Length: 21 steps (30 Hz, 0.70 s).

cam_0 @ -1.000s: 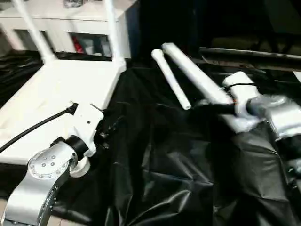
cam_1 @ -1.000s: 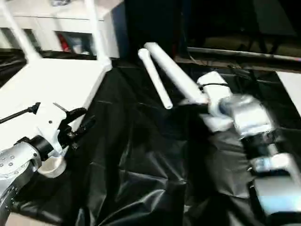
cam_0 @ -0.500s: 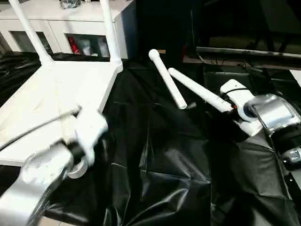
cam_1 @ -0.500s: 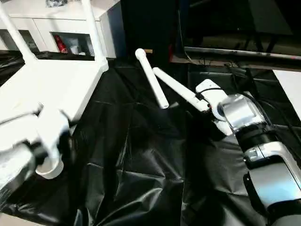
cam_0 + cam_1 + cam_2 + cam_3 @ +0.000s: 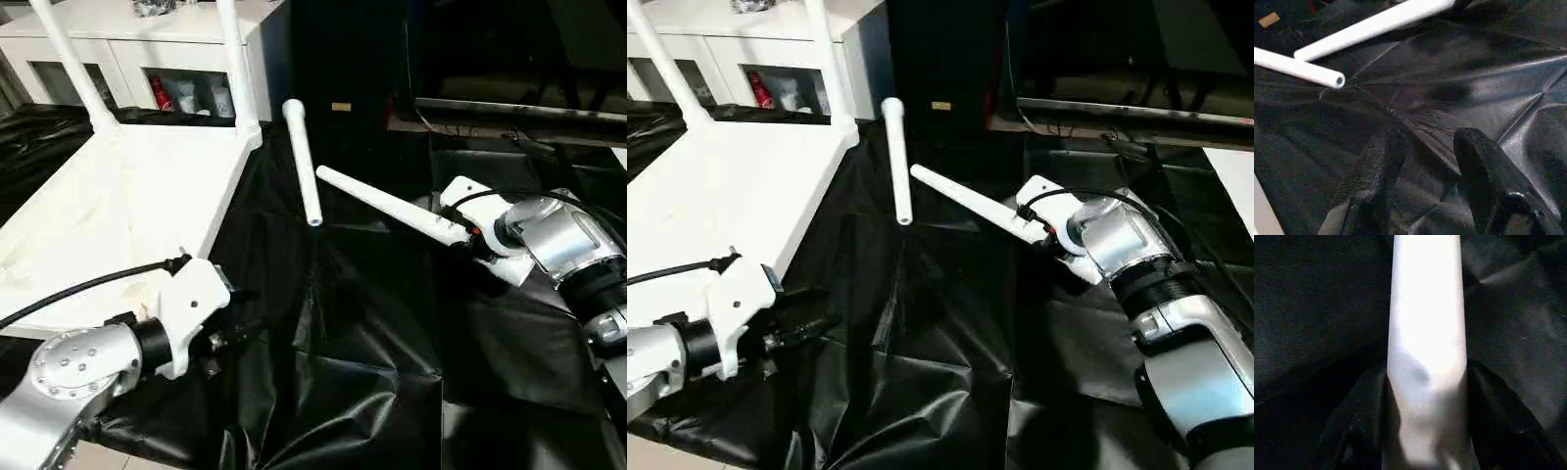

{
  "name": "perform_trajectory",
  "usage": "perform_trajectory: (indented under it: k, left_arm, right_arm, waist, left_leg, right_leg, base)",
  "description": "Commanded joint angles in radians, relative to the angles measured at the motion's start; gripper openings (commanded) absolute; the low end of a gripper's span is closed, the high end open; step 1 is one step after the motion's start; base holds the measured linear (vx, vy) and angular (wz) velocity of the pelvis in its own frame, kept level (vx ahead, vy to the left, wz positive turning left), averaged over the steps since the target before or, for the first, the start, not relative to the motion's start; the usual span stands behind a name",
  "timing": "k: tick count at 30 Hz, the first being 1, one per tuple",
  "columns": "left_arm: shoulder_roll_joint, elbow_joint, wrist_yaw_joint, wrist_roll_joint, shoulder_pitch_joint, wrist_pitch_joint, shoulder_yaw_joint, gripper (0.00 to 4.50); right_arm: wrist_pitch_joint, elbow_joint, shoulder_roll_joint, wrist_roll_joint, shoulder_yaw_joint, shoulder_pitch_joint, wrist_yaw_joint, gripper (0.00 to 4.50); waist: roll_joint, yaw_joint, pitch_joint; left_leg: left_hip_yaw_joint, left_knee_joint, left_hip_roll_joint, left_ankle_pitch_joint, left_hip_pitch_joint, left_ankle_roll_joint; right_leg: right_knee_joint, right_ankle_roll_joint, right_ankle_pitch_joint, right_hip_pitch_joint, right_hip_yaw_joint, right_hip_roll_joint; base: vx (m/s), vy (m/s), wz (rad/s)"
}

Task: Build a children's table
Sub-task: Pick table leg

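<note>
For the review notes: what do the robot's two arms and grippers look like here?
Both forearms are silver metal cylinders ending in white plastic wrist housings, each with a black cable running into it. The left gripper has two black, textured fingers; the right gripper has dark fingers too.

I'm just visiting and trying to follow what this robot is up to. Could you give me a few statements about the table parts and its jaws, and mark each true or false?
1. The right gripper is shut on a white leg. True.
2. The left gripper holds a leg too. False: its jaws stand open, empty, over the black sheet.
3. Two legs already stand in the tabletop. True: the upright legs sit at its far corners.
4. The loose leg lies on the tabletop. False: it lies on the black sheet beside it.
</note>
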Motion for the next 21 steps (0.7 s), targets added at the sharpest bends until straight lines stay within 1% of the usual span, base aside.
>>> perform_trajectory:
  k: [1,2,3,4,5,6,7,8,9,10,11,12,13,14,15,16,17,18,19,20,21]
  left_arm:
    - [0.009,0.003,0.003,0.011,0.006,-0.008,0.013,2.13]
    - [-0.015,0.018,0.027,0.022,0.004,-0.027,0.009,2.13]
    - [-0.021,0.021,0.034,0.025,0.004,-0.032,0.008,2.13]
    - [-0.048,0.043,0.069,0.045,-0.006,-0.056,0.007,2.13]
    - [-0.131,0.1,0.186,0.085,-0.045,-0.07,0.021,2.13]
    - [-0.167,0.122,0.229,0.091,-0.061,-0.079,0.035,2.13]
    - [-0.209,0.151,0.285,0.1,-0.081,-0.078,0.052,2.13]
    - [-0.214,0.156,0.292,0.102,-0.084,-0.079,0.054,2.13]
    - [-0.238,0.176,0.326,0.111,-0.095,-0.089,0.062,2.13]
    - [-0.252,0.189,0.347,0.118,-0.102,-0.096,0.067,2.13]
    - [-0.277,0.21,0.388,0.13,-0.109,-0.096,0.076,2.13]
    - [-0.294,0.226,0.417,0.142,-0.113,-0.098,0.081,2.13]
    - [-0.312,0.243,0.446,0.159,-0.115,-0.114,0.081,2.13]
    - [-0.325,0.254,0.468,0.172,-0.116,-0.126,0.081,2.13]
    - [-0.335,0.262,0.484,0.185,-0.118,-0.14,0.08,2.13]
    - [-0.347,0.271,0.497,0.2,-0.122,-0.154,0.079,2.13]
    - [-0.35,0.276,0.503,0.213,-0.126,-0.161,0.074,2.13]
    - [-0.351,0.282,0.509,0.223,-0.129,-0.168,0.068,2.13]
    - [-0.355,0.286,0.513,0.225,-0.135,-0.174,0.067,2.13]
    - [-0.354,0.291,0.516,0.228,-0.143,-0.18,0.064,2.13]
    - [-0.353,0.292,0.516,0.23,-0.149,-0.184,0.061,2.13]
  right_arm:
    - [0.021,-0.049,-0.023,0.005,-0.031,0.01,0.007,1.89]
    - [0.047,-0.106,-0.04,0.02,-0.072,0.044,-0.001,1.89]
    - [0.052,-0.118,-0.044,0.023,-0.081,0.052,-0.003,1.89]
    - [0.058,-0.148,-0.042,0.037,-0.122,0.069,-0.028,1.89]
    - [0.071,-0.193,0.001,0.092,-0.268,0.101,-0.131,1.89]
    - [0.048,-0.21,0.021,0.115,-0.326,0.117,-0.179,1.89]
    - [0.013,-0.245,0.057,0.141,-0.411,0.15,-0.259,1.89]
    - [0.005,-0.252,0.062,0.144,-0.423,0.157,-0.272,1.89]
    - [-0.044,-0.293,0.091,0.157,-0.476,0.196,-0.336,1.89]
    - [-0.079,-0.325,0.112,0.166,-0.511,0.225,-0.381,1.89]
    - [-0.072,-0.411,0.17,0.188,-0.572,0.289,-0.421,1.89]
    - [-0.054,-0.487,0.23,0.204,-0.626,0.346,-0.457,1.89]
    - [-0.055,-0.563,0.289,0.225,-0.665,0.411,-0.482,1.89]
    - [-0.071,-0.624,0.338,0.238,-0.687,0.469,-0.507,1.89]
    - [-0.089,-0.666,0.397,0.255,-0.708,0.521,-0.542,1.89]
    - [-0.101,-0.696,0.439,0.268,-0.721,0.557,-0.573,1.89]
    - [-0.127,-0.71,0.459,0.264,-0.712,0.583,-0.596,1.89]
    - [-0.149,-0.72,0.471,0.263,-0.703,0.603,-0.618,1.89]
    - [-0.162,-0.725,0.483,0.274,-0.696,0.608,-0.629,1.89]
    - [-0.17,-0.731,0.494,0.283,-0.688,0.609,-0.638,1.89]
    - [-0.176,-0.732,0.492,0.281,-0.676,0.603,-0.641,1.89]
  waist:
    - [-0.016,0.003,-0.065]
    - [-0.018,0.001,-0.064]
    - [-0.018,0.007,-0.065]
    - [-0.023,0.003,-0.064]
    - [-0.021,0.002,-0.064]
    - [-0.023,0.0,-0.066]
    - [-0.025,-0.002,-0.069]
    - [-0.025,-0.003,-0.068]
    - [-0.025,-0.004,-0.07]
    - [-0.029,-0.006,-0.07]
    - [-0.031,-0.008,-0.069]
    - [-0.031,-0.002,-0.072]
    - [-0.034,0.003,-0.075]
    - [-0.038,0.013,-0.075]
    - [-0.042,0.018,-0.076]
    - [-0.045,0.024,-0.073]
    - [-0.048,0.024,-0.072]
    - [-0.039,0.025,-0.072]
    - [-0.033,0.019,-0.068]
    - [-0.02,0.004,-0.074]
    - [-0.003,-0.017,-0.075]
  left_leg:
    - [-0.034,-0.074,0.08,-0.311,0.044,-0.019]
    - [-0.033,-0.074,0.079,-0.304,0.043,-0.016]
    - [-0.032,-0.074,0.082,-0.294,0.045,-0.011]
    - [-0.031,-0.074,0.082,-0.287,0.043,-0.006]
    - [-0.029,-0.075,0.081,-0.277,0.042,-0.004]
    - [-0.028,-0.071,0.081,-0.274,0.047,-0.006]
    - [-0.028,-0.071,0.08,-0.268,0.046,-0.011]
    - [-0.027,-0.074,0.08,-0.268,0.045,-0.011]
    - [-0.028,-0.073,0.08,-0.264,0.044,-0.013]
    - [-0.029,-0.075,0.078,-0.26,0.043,-0.013]
    - [-0.02,-0.073,0.074,-0.247,0.038,0.006]
    - [-0.018,-0.067,0.074,-0.234,0.04,0.024]
    - [-0.014,-0.051,0.066,-0.191,0.027,0.087]
    - [-0.024,-0.024,0.069,-0.159,0.014,0.149]
    - [-0.028,-0.005,0.071,-0.145,0.008,0.169]
    - [-0.063,0.048,0.085,-0.134,-0.022,0.178]
    - [-0.072,0.063,0.083,-0.127,-0.039,0.176]
    - [-0.082,0.066,0.086,-0.124,-0.041,0.168]
    - [-0.091,0.034,0.076,-0.133,-0.035,0.168]
    - [-0.077,-0.03,0.063,-0.156,-0.006,0.204]
    - [-0.07,-0.066,0.05,-0.173,0.032,0.239]
  right_leg:
    - [-0.089,-0.221,-0.113,0.012,0.042,-0.069]
    - [-0.088,-0.223,-0.105,0.013,0.042,-0.068]
    - [-0.091,-0.214,-0.094,0.015,0.044,-0.069]
    - [-0.092,-0.212,-0.085,0.015,0.045,-0.068]
    - [-0.091,-0.211,-0.08,0.017,0.045,-0.069]
    - [-0.092,-0.213,-0.079,0.015,0.046,-0.069]
    - [-0.091,-0.212,-0.089,0.017,0.043,-0.069]
    - [-0.094,-0.205,-0.094,0.018,0.044,-0.071]
    - [-0.092,-0.204,-0.096,0.017,0.042,-0.07]
    - [-0.095,-0.185,-0.102,0.018,0.04,-0.07]
    - [-0.1,-0.175,-0.096,0.018,0.047,-0.074]
    - [-0.103,-0.174,-0.088,0.018,0.052,-0.086]
    - [-0.111,-0.166,-0.069,0.026,0.064,-0.112]
    - [-0.133,-0.154,-0.082,0.035,0.086,-0.162]
    - [-0.145,-0.147,-0.1,0.041,0.101,-0.188]
    - [-0.168,-0.142,-0.205,0.055,0.135,-0.262]
    - [-0.171,-0.134,-0.251,0.062,0.136,-0.273]
    - [-0.174,-0.136,-0.3,0.058,0.129,-0.276]
    - [-0.173,-0.131,-0.375,0.056,0.096,-0.234]
    - [-0.147,-0.121,-0.389,0.045,0.044,-0.146]
    - [-0.109,-0.099,-0.363,0.017,0.007,-0.07]
  base:
    - [0.0,0.0,0.0]
    - [0.0,0.0,0.0]
    - [0.0,0.0,0.0]
    - [0.0,0.0,0.0]
    - [0.0,0.0,0.0]
    - [0.0,0.0,0.0]
    - [0.0,0.0,0.0]
    - [0.0,0.0,0.0]
    - [0.0,0.0,0.0]
    - [0.0,0.0,0.0]
    - [0.0,0.0,0.0]
    - [0.0,0.0,0.0]
    - [0.0,0.0,0.0]
    - [0.0,0.0,0.0]
    - [0.017,0.05,-0.04]
    - [0.017,0.05,-0.04]
    - [0.019,0.121,-0.18]
    - [0.014,0.208,-0.31]
    - [0.014,0.208,-0.31]
    - [0.002,0.266,-0.25]
    - [-0.019,0.269,-0.06]
